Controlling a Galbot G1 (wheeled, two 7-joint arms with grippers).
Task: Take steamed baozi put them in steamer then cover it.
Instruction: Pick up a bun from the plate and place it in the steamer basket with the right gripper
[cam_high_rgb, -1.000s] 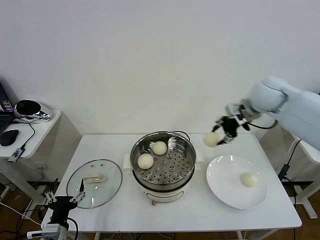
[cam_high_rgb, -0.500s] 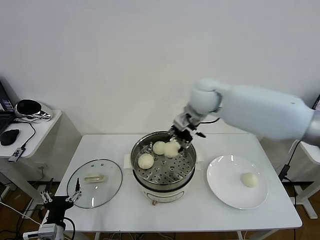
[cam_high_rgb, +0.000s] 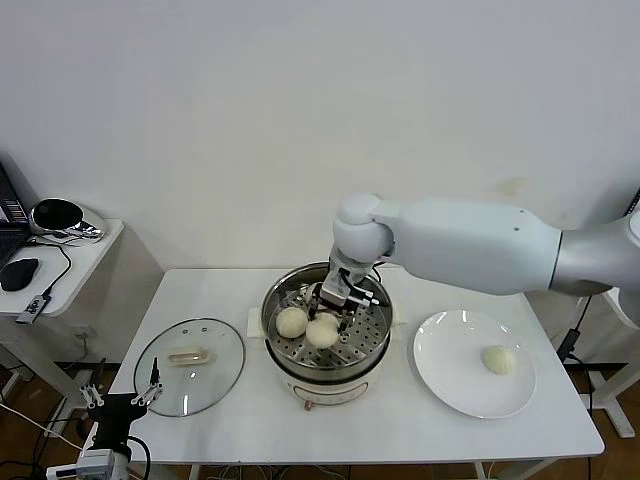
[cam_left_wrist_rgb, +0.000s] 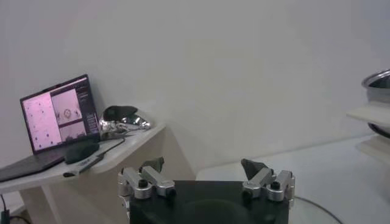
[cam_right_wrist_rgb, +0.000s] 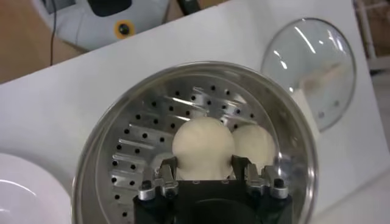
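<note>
Right arm: you see it reaching across from the right, elbow bent over the steamer (cam_high_rgb: 326, 345), wrist pointing down into the pot.
Right gripper (cam_right_wrist_rgb: 203, 165): its fingers are clamped on a bun (cam_high_rgb: 322, 330), low over the holed tray.
Held bun: round, smooth, cream-white dough.
Second bun (cam_high_rgb: 291, 321): on the tray, touching the held one.
Last bun (cam_high_rgb: 497, 360): alone on the flat white plate (cam_high_rgb: 450, 375), right of the steamer.
Steamer: shiny steel, white base.
Lid (cam_high_rgb: 189, 353): clear glass, metal rim, cream handle, flat on the table (cam_high_rgb: 400, 425) left of the steamer.
Left gripper (cam_left_wrist_rgb: 206, 172): parked low beside the table's left edge, fingers spread apart.
</note>
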